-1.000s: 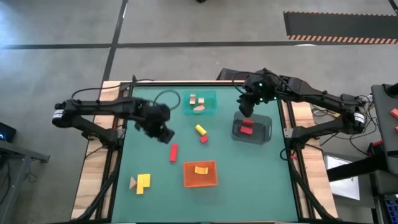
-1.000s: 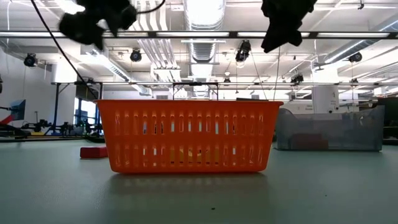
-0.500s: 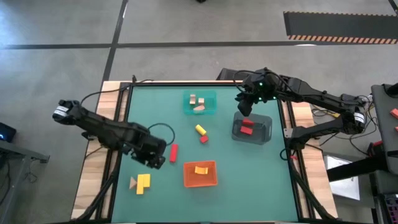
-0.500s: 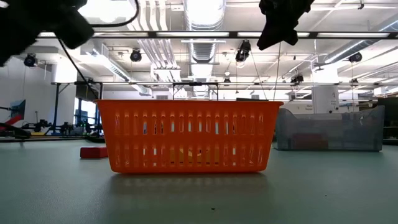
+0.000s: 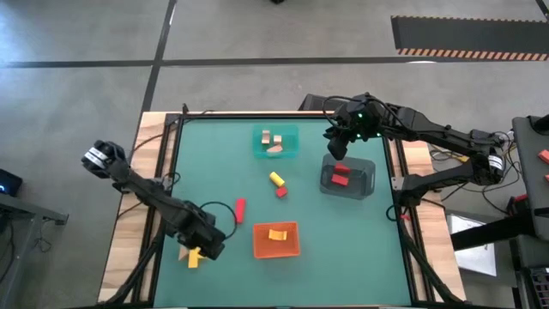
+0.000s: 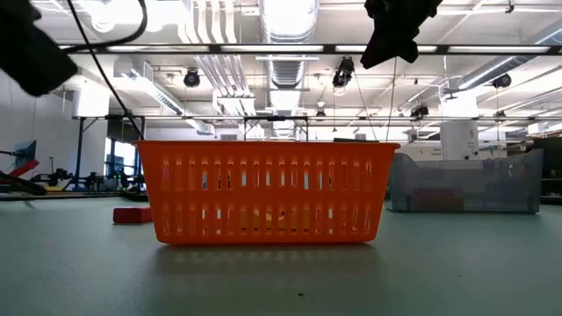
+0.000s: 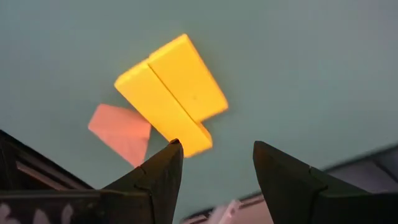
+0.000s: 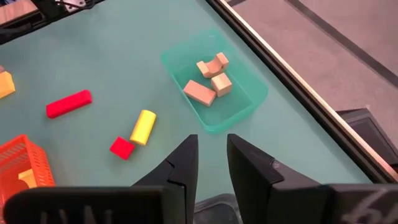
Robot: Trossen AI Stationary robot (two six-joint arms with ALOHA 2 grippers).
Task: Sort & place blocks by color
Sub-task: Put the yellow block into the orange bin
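High view: left gripper (image 5: 206, 245), fingers apart, is poised over the yellow blocks (image 5: 196, 254) beside a tan wedge (image 5: 183, 252); closing squarely across one yellow block is advised. Orange tray (image 5: 276, 240) lies rightward. Right gripper (image 5: 338, 146), fingers slightly apart, waits above the grey tray (image 5: 367, 178). Green tabletop (image 5: 343, 240); concrete floor beyond.

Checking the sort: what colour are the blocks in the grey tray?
Red blocks in the grey tray, shown best in the high view.
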